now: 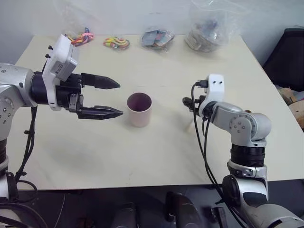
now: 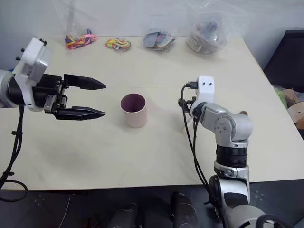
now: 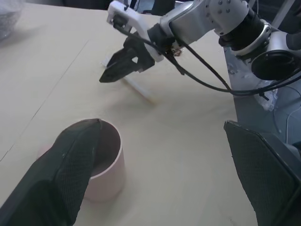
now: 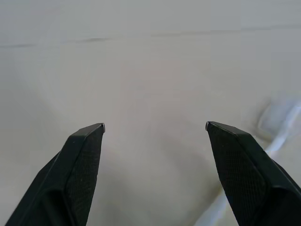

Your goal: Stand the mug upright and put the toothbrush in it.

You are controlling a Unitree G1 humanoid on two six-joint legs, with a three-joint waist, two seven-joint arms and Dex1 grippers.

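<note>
A pale tabletop (image 1: 142,156) takes up most of the head views, running from the upper left corner down to its front edge low in the frame. Along its far edge, at the top of the frame, lie clear plastic bags (image 1: 209,28) at upper right, a smaller packet (image 1: 156,38) just left of them, and two bundles of bright cords (image 1: 116,42) toward the upper left. No writing or label can be read on any of them.

The left gripper (image 1: 111,98) reaches in from the left edge at mid-height, its two black fingers spread well apart and holding nothing, their tips pointing toward the centre. The right gripper (image 3: 109,71) sits right of centre with its fingers apart and empty, low over the table.

The mug (image 1: 139,109) stands upright at the centre of the frame, its open mouth up and its darker pink inside showing, just right of the left gripper's fingertips and apart from them.

The toothbrush (image 3: 137,88) lies flat on the table right of centre, just beneath the right gripper, well apart from the mug.
</note>
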